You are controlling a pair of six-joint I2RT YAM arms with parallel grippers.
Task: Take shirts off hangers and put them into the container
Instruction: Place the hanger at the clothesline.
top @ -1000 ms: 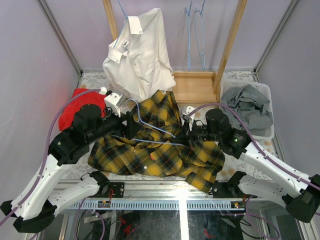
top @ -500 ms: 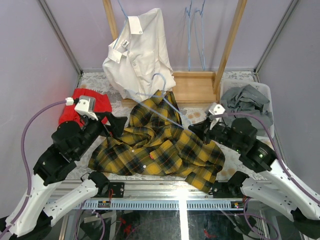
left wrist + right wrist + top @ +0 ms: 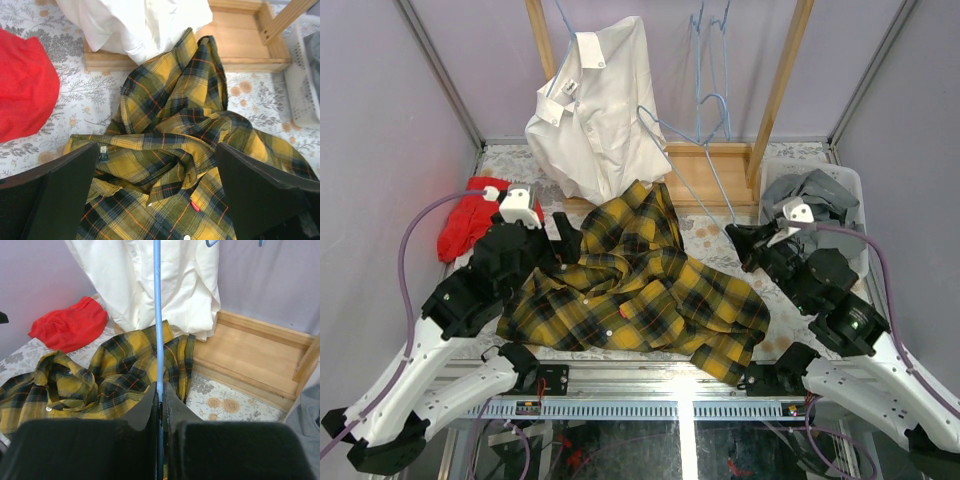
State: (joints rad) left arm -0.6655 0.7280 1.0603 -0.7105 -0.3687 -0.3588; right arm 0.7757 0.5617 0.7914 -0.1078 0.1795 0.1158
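top external view: the plaid shirt [image 3: 640, 285] lies crumpled and off its hanger on the table [image 3: 708, 236], between the two arms and outside the container [image 3: 855, 180]. the container stands at the table's right edge with a grey shirt [image 3: 820, 205] heaped inside it. a white shirt [image 3: 595, 110] hangs from the rack over the left part of the wooden rack base [image 3: 705, 172], and two bare hangers [image 3: 705, 50] hang to its right. a red cloth [image 3: 460, 225] lies at the left edge. the left gripper [image 3: 565, 236] is at the plaid shirt's left edge, jaws released. the right gripper [image 3: 745, 240] holds a light-blue hanger [image 3: 685, 165] raised clear of the plaid shirt and tilted toward the rack.

left wrist view: both fingers [image 3: 60, 195] stand wide apart with nothing between them, above the plaid shirt [image 3: 170, 135]. the red cloth [image 3: 22, 90] is to the left, the white shirt [image 3: 140, 20] and the rack base [image 3: 235, 35] beyond, and the container wall [image 3: 305, 75] at the right edge.

right wrist view: the right gripper [image 3: 160, 400] is clenched on the hanger wire [image 3: 158, 315], which runs straight up out of the jaws. the plaid shirt [image 3: 110, 375] lies below, apart from the wire.
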